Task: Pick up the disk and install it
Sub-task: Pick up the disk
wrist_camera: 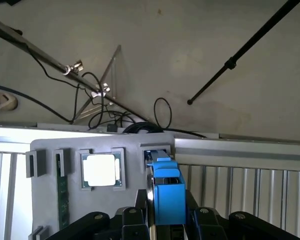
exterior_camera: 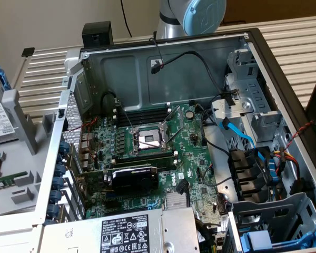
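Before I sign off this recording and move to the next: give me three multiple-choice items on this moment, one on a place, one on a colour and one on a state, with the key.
1. Where is the disk?
A. Flat on the floor
B. Standing on edge in a slot of the grey holder
C. In a person's hand

2. What colour is the plastic frame around the disk?
A. Blue
B. Red
C. Yellow

3. In what state is the computer case?
A. Closed on all sides
B. Wrapped in foil
C. Open, with the motherboard exposed

Key:
1 B: the wrist view shows the disk upright in the holder's slot.
2 A: the frame is bright blue in the wrist view.
3 C: the exterior view looks straight down onto the board inside the case.
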Robot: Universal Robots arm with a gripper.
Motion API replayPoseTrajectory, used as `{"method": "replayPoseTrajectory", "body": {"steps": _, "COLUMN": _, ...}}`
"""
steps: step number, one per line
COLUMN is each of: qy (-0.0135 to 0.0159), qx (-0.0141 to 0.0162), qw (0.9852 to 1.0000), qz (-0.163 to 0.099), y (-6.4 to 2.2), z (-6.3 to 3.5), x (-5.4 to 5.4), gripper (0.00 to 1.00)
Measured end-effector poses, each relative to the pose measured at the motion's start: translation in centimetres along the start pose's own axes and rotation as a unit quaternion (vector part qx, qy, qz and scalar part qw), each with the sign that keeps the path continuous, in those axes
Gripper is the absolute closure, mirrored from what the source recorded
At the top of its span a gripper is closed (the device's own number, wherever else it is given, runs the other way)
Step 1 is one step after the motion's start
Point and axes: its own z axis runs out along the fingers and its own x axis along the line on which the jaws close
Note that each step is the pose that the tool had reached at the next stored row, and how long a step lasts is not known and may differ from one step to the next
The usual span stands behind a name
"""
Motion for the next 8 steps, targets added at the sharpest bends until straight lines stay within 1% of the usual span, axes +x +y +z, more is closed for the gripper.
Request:
{"method": "replayPoseTrajectory", "body": {"steps": 2, "qy": 0.0, "qx": 0.0, "qw": 1.0, "qz": 0.0, "y": 0.04, "z": 0.0, "x": 0.0, "gripper": 0.63}}
{"method": "replayPoseTrajectory", "body": {"steps": 8, "qy": 0.0, "qx": 0.0001, "qw": 1.0, "qz": 0.0, "y": 0.18, "z": 0.01, "x": -0.01, "gripper": 0.63}}
